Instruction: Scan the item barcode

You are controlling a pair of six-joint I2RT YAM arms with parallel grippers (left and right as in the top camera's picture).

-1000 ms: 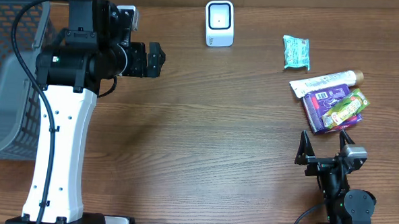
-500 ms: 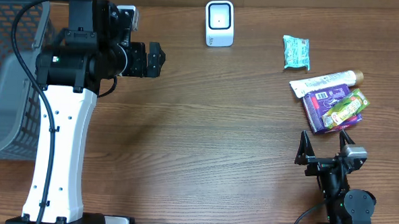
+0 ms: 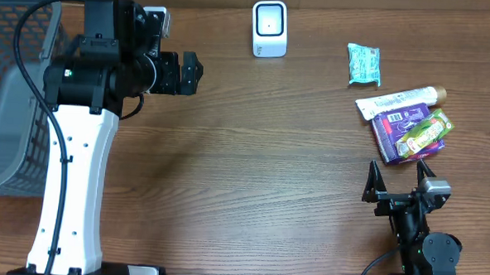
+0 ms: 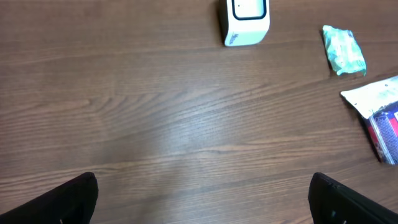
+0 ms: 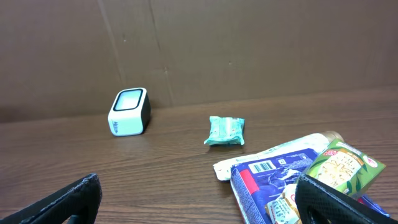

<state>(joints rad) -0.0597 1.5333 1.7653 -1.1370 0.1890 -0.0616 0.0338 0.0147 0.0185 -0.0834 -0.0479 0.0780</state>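
The white barcode scanner stands at the back middle of the table, also seen in the left wrist view and the right wrist view. A small green packet lies to its right. Nearer lies a pile: a white tube, a blue pack with its barcode facing up, and a green pack. My right gripper stands open just in front of the pile, nothing between its fingers. My left gripper hangs open and empty at the back left.
A grey mesh basket stands at the left edge beside the left arm's white link. A brown wall backs the table behind the scanner. Bare wood lies between the two arms.
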